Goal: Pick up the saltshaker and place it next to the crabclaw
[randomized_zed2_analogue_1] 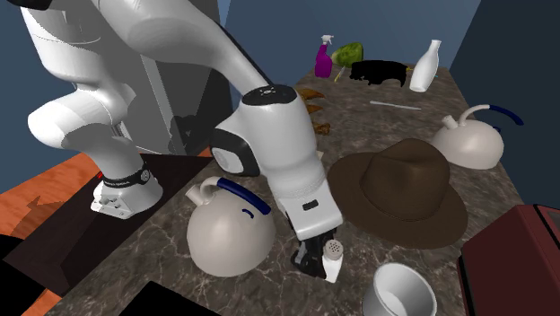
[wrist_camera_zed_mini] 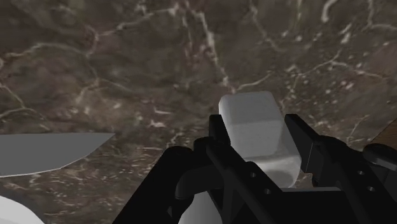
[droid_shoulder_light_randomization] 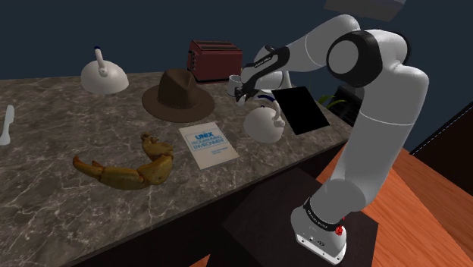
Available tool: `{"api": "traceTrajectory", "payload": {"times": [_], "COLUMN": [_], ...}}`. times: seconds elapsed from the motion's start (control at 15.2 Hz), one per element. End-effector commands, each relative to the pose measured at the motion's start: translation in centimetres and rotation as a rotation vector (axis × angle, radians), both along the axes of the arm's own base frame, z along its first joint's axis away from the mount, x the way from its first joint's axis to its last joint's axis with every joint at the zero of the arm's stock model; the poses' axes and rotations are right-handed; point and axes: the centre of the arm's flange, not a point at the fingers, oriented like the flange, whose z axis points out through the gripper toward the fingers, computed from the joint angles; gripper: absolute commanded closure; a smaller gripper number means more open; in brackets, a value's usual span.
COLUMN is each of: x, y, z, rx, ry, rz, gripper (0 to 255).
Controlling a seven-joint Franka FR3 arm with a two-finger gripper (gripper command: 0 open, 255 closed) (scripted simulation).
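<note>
The fingers (wrist_camera_zed_mini: 305,145) stand partway closed on the white saltshaker (wrist_camera_zed_mini: 251,124) — it is clasped between them, holed top upward in the second exterior view, low over the marbled tabletop (wrist_camera_zed_mini: 127,63). In the shoulder view the orange crabclaw (droid_shoulder_light_randomization: 125,171) lies well apart, toward the lower left — past the brown hat (droid_shoulder_light_randomization: 178,95) and the booklet (droid_shoulder_light_randomization: 208,146). The carry likely runs that way.

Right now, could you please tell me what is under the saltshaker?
Dark marbled counter lies beneath the white saltshaker, which the gripper clasps. Whether its base touches the counter or hangs just above cannot be seen; the shaker's own body covers it.
</note>
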Motion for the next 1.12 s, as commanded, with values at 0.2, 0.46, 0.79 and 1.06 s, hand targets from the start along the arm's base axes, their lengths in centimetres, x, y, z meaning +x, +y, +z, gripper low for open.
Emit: {"api": "traceTrajectory", "payload": {"times": [0.2, 0.46, 0.79, 1.06], "x": [0.0, 0.0, 0.0, 0.0], "y": [0.0, 0.0, 0.0, 0.0], "z": [2.4, 4.6, 7.2, 9.3], "rx": [0.0, 0.0, 0.0, 0.0], "ry": [0.0, 0.0, 0.0, 0.0], "rz": [0.0, 0.0, 0.0, 0.0], "gripper": [255, 255, 255, 255]}}
